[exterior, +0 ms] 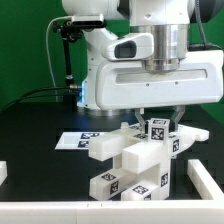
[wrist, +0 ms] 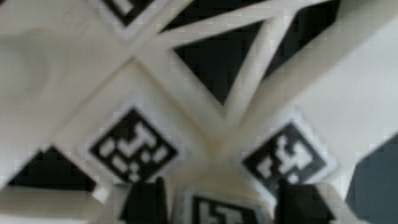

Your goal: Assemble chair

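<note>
The chair [exterior: 130,165] is a joined group of chunky white tagged pieces in the middle of the black table. On top of the chair stands a small tagged piece [exterior: 157,128], and my gripper [exterior: 157,132] has come straight down over it. In the wrist view my gripper [wrist: 222,205] has its dark fingers [wrist: 153,203] lying flush against both sides of that tagged piece [wrist: 226,214]. Beyond it are slanted white bars and two diamond-set tags [wrist: 132,146] of the chair. The arm's body hangs above the chair in the exterior view.
The marker board [exterior: 72,141] lies flat on the table at the exterior view's left of the chair. A white corner fence [exterior: 205,180] stands at the exterior view's right, another [exterior: 3,172] at its left edge. A black cable post [exterior: 66,50] rises behind.
</note>
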`<state>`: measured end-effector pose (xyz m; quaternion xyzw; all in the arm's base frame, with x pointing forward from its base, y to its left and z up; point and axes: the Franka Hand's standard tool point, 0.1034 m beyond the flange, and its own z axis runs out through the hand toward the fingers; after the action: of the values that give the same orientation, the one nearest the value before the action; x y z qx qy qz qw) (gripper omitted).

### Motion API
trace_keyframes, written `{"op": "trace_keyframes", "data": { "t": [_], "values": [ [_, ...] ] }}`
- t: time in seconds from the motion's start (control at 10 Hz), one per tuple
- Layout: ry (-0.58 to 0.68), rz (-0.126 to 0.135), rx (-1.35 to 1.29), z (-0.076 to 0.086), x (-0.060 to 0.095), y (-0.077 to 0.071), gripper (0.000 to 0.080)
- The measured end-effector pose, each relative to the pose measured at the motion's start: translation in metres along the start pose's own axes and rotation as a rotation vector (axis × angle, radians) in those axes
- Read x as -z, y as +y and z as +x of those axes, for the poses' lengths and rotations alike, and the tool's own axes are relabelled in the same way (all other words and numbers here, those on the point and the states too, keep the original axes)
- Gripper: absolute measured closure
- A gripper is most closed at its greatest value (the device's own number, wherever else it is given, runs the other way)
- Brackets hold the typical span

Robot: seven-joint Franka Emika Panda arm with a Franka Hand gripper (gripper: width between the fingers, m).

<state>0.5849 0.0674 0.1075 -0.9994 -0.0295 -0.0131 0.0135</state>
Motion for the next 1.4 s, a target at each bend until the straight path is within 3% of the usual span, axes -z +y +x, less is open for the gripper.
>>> {"op": "trace_keyframes", "data": {
  "t": [0.1, 0.5, 0.8, 1.0, 1.1, 1.2, 1.3, 1.4],
  "values": [
    [0.0, 0.0, -0.06, 0.0, 0.0, -0.0002, 0.0515],
    [-0.001, 0.0, -0.361, -0.0003, -0.0002, -0.0005, 0.0515],
    [-0.029, 0.01, -0.811, -0.0002, -0.0002, -0.0016, 0.0515],
    [-0.031, 0.016, -0.888, 0.0004, -0.0004, -0.0026, 0.0515],
    [-0.032, 0.016, -0.871, 0.0001, -0.0007, -0.0026, 0.0431],
    [-0.032, 0.017, -0.852, 0.0, -0.0008, -0.0026, 0.0431],
    [-0.039, 0.014, -0.804, -0.0012, -0.0007, -0.002, 0.0248],
    [-0.06, 0.012, -0.67, -0.0024, 0.0038, 0.0005, 0.0167]
  ]
}}
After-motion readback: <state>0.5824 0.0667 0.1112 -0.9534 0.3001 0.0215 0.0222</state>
